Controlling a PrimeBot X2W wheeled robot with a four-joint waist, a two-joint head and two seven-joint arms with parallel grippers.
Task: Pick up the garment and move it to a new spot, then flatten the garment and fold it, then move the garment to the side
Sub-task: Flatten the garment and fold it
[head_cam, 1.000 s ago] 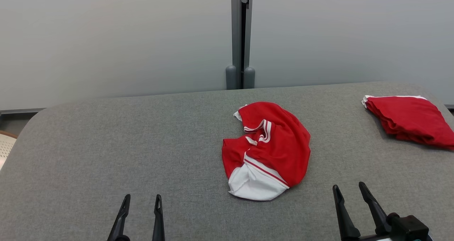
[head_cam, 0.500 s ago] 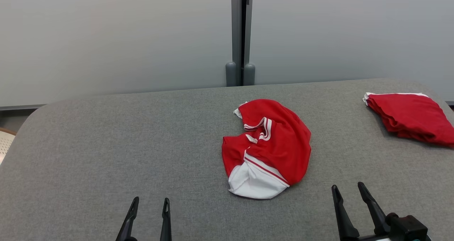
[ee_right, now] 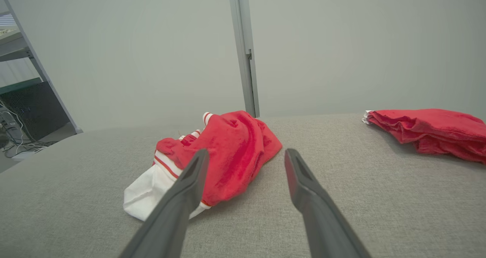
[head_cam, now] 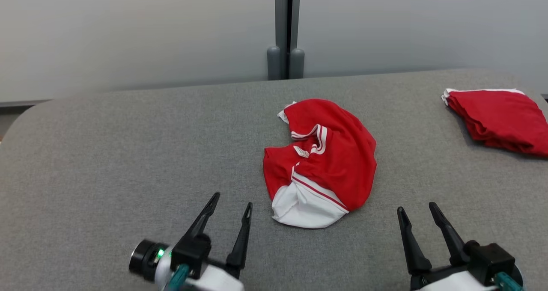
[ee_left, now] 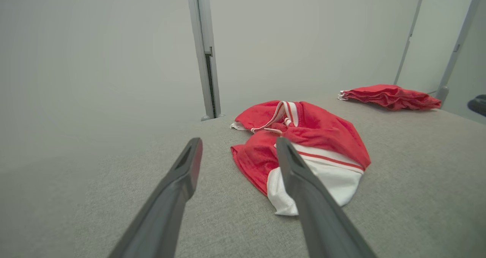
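Observation:
A crumpled red garment (head_cam: 329, 158) with white trim and a white panel lies in a heap near the middle of the grey table (head_cam: 128, 154). It also appears in the left wrist view as the garment (ee_left: 315, 136) and in the right wrist view as the garment (ee_right: 228, 148). My left gripper (head_cam: 231, 201) is open, just left of the heap's near edge and apart from it. My right gripper (head_cam: 415, 209) is open to the heap's lower right, with nothing between its fingers. In the wrist views, the left gripper (ee_left: 237, 146) and right gripper (ee_right: 246, 155) both stand open above bare table.
A second red garment (head_cam: 498, 115), folded, lies at the table's far right edge. A grey wall with a vertical post (head_cam: 284, 30) stands behind the table. The table's left corner is rounded. A shelf frame (ee_right: 22, 60) shows at the left of the right wrist view.
The head camera has tilted down, shifting the whole picture. My left gripper has moved forward and to the right, closer to the garment. The right gripper has hardly moved.

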